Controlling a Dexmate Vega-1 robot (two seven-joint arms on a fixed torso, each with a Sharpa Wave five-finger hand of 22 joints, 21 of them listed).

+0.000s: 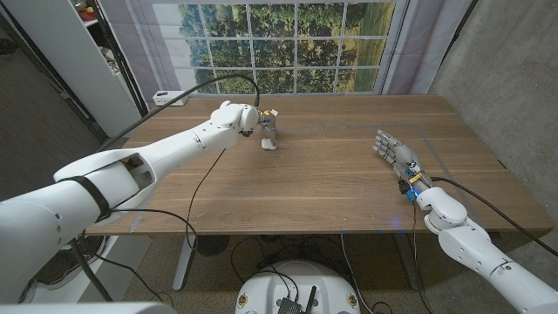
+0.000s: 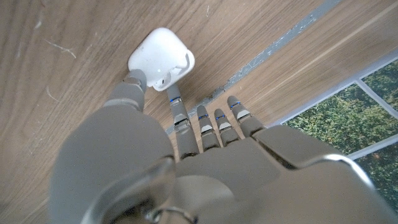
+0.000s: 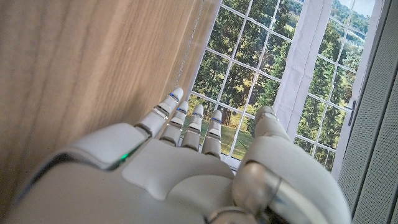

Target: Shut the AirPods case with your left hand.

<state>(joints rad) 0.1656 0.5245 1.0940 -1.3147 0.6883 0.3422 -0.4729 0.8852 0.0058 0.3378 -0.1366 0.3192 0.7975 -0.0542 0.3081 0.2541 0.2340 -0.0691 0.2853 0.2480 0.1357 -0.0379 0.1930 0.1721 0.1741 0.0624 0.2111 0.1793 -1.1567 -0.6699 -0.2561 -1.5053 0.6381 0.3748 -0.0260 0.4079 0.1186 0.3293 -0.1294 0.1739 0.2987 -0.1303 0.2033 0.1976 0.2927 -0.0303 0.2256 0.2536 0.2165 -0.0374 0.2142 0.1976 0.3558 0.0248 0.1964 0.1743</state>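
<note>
The white AirPods case [image 1: 269,144] stands on the wooden table [image 1: 331,183] at its far left middle. My left hand [image 1: 261,125] hangs right over it, fingers pointing down. In the left wrist view the thumb tip [image 2: 134,81] and a neighbouring fingertip [image 2: 174,96] touch one edge of the case [image 2: 158,55], and the other fingers are straight and apart. A dark seam runs along the case's lid; I cannot tell whether it is fully closed. My right hand [image 1: 395,155] stands at the right of the table with its fingers spread, holding nothing.
A white box [image 1: 167,98] lies at the table's far left corner. A grey tape line [image 2: 267,53] runs across the wood near the case. A window spans the wall behind the table.
</note>
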